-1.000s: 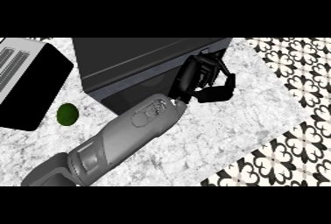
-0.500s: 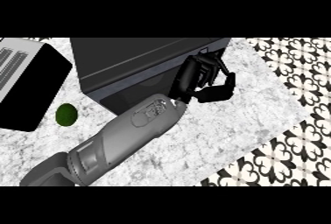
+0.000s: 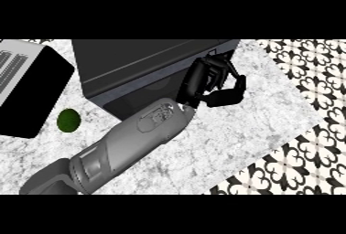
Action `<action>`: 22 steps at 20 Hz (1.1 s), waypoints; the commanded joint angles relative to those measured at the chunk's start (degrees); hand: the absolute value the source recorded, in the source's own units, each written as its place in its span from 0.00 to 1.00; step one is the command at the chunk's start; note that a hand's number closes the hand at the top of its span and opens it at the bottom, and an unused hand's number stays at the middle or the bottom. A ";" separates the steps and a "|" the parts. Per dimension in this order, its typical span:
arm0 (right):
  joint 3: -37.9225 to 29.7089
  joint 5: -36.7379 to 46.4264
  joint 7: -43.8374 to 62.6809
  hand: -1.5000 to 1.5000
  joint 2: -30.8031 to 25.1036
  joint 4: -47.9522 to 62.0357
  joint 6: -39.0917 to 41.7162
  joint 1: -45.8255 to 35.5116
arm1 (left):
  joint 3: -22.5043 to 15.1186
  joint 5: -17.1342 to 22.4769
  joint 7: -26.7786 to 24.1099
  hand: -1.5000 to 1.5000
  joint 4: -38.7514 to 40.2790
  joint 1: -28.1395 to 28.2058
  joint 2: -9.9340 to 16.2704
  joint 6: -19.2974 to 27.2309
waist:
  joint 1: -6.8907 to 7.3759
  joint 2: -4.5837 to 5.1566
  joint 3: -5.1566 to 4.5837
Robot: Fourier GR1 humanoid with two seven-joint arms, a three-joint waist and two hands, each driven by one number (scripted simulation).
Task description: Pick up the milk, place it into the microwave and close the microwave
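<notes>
One head view looks steeply down, close over the counter [image 3: 223, 137].

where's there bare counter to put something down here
The widest bare marble lies right of the forearm, between the hand and the patterned tiles. A narrower patch lies below the lime, left of the forearm. It is crowded up top: dark microwave, with the black appliance at left.
</notes>
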 commanded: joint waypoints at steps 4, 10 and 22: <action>-1.24 -1.86 0.64 0.00 -1.18 1.75 0.33 0.68 | 6.57 3.78 1.41 1.00 8.16 -0.61 -2.67 7.86 | 2.55 0.38 0.02; -3.83 -3.15 0.70 0.00 -3.07 2.29 -0.22 1.08 | 4.31 5.79 0.55 1.00 10.07 -0.14 -2.13 5.82 | 4.74 0.13 -0.16; -7.64 -5.42 1.05 0.00 -5.75 2.89 -0.35 3.30 | 0.56 9.64 -0.10 0.00 13.02 -0.20 2.28 1.42 | 8.61 0.27 -0.22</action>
